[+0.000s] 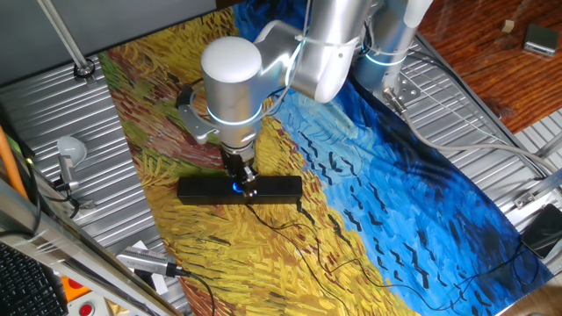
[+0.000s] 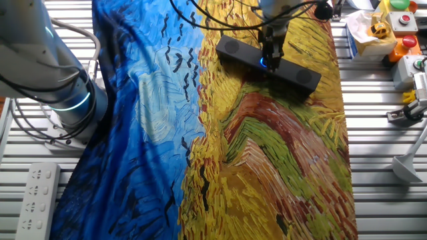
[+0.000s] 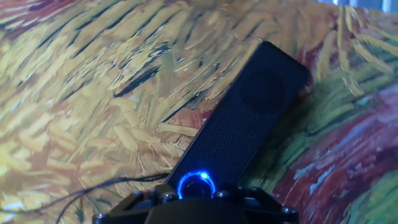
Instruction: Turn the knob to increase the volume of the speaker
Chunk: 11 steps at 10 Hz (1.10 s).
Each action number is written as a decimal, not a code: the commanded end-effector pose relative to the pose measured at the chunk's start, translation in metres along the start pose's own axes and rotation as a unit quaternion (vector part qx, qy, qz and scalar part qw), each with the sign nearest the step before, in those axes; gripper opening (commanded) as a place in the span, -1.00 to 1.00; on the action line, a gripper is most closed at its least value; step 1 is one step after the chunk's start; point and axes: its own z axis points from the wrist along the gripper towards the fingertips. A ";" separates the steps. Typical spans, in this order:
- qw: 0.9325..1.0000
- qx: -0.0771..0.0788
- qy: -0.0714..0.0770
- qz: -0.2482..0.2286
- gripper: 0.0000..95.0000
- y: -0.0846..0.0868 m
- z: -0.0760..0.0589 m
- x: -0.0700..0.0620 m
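The speaker (image 1: pixel 277 188) is a long slim black bar lying on the painted cloth; it also shows in the other fixed view (image 2: pixel 230 48) and in the hand view (image 3: pixel 249 118). The knob (image 3: pixel 197 185), a small black dial with a glowing blue ring, sits at the middle of the bar's face. My gripper (image 1: pixel 243 185) points straight down on the bar's centre, its narrow fingers (image 2: pixel 271 47) close together around the knob. Blue light glows at the fingertips in both fixed views. In the hand view the knob sits right at the gripper's dark front edge.
A thin black cable (image 1: pixel 290 226) runs from the speaker across the cloth. A grey microphone-like object (image 1: pixel 70 151) stands at the left on the metal table. Button boxes (image 2: pixel 403 27) and a power strip (image 2: pixel 33 197) lie at the table's edges.
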 end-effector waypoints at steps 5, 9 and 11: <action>0.975 0.016 -0.010 -0.222 0.60 0.001 -0.039 -0.008; 0.971 0.008 -0.013 -0.237 0.20 -0.003 -0.057 -0.025; 0.975 0.000 -0.020 -0.223 -0.60 -0.003 -0.057 -0.025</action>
